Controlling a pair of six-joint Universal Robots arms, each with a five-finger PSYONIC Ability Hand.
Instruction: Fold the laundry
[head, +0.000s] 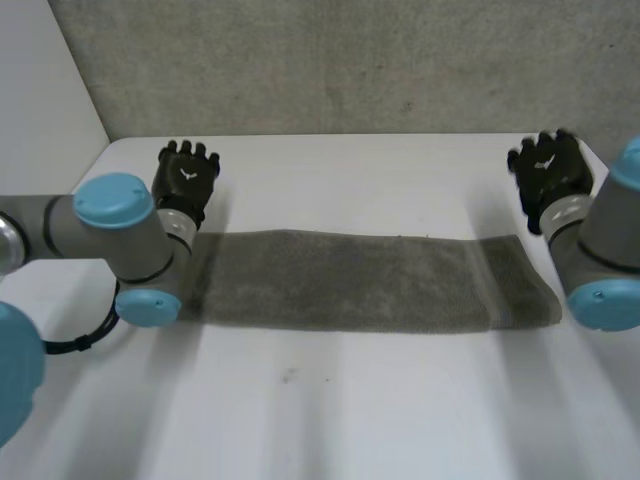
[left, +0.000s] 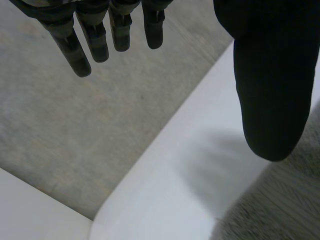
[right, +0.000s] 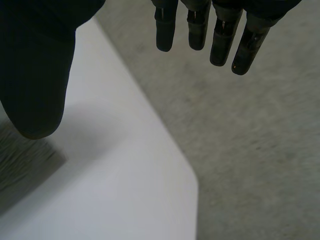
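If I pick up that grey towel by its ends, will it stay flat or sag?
Probably sag: the towel lies limp and flat on the table, a long strip. Its nap looks fuzzy, so it likely grips rather than slips. A layer appears folded over at one end and may fall open when lifted.

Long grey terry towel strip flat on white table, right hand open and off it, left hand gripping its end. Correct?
Not the left hand: the left wrist view shows its fingers straight, holding nothing, clear of the grey towel. The right hand is open and off it; the strip lies flat on the white table.
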